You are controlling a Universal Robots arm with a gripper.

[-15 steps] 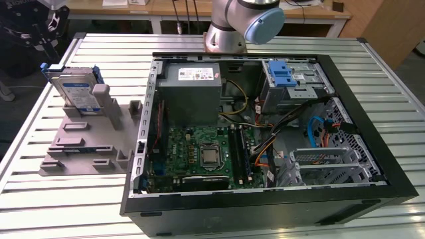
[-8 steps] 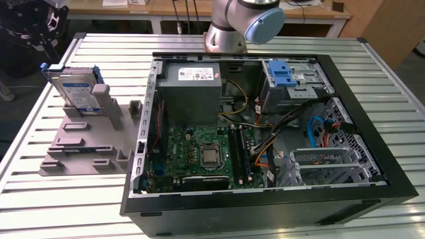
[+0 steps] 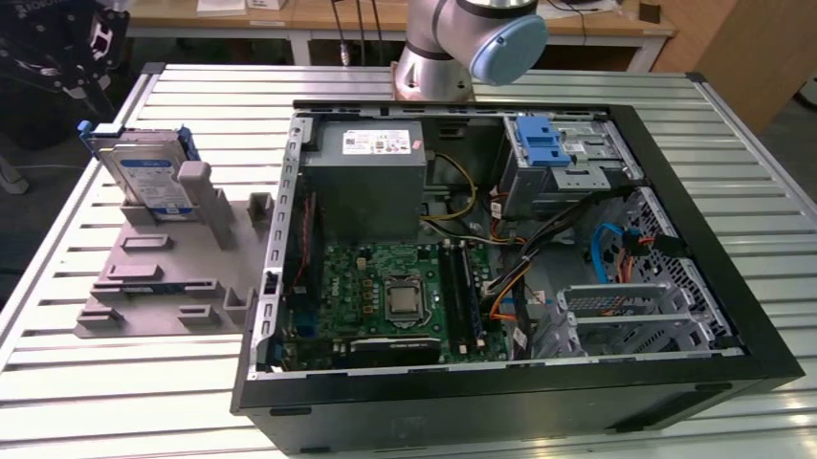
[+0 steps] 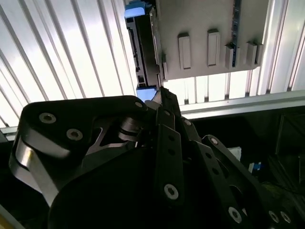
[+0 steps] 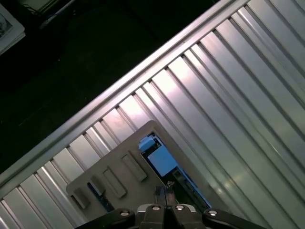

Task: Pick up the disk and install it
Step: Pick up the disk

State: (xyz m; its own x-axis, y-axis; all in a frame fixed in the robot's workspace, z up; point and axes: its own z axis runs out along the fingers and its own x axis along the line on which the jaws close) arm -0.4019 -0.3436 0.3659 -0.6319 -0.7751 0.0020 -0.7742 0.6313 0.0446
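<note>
The disk point(image 3: 144, 178), silver-grey with a white-and-blue label and blue rails, stands on edge in a slot of the grey fixture point(image 3: 164, 287) on the exterior view's left, beside the open computer case point(image 3: 511, 387). My black gripper point(image 3: 90, 94) hovers just above and behind the disk's top corner, apart from it. In the second wrist view the disk point(image 4: 143, 52) appears edge-on beyond the gripper point(image 4: 160, 93). The first wrist view looks down past the gripper point(image 5: 163, 193) onto the disk point(image 5: 161, 161) in the fixture point(image 5: 119, 176). The fingers are together with nothing between them.
Inside the case sit a grey power-supply box point(image 3: 370, 158), a green motherboard point(image 3: 389, 292), cables, and a metal drive cage with a blue latch point(image 3: 549, 145). The slatted metal table point(image 3: 115, 382) ends close to the left of the fixture. The arm's base point(image 3: 441, 57) stands behind the case.
</note>
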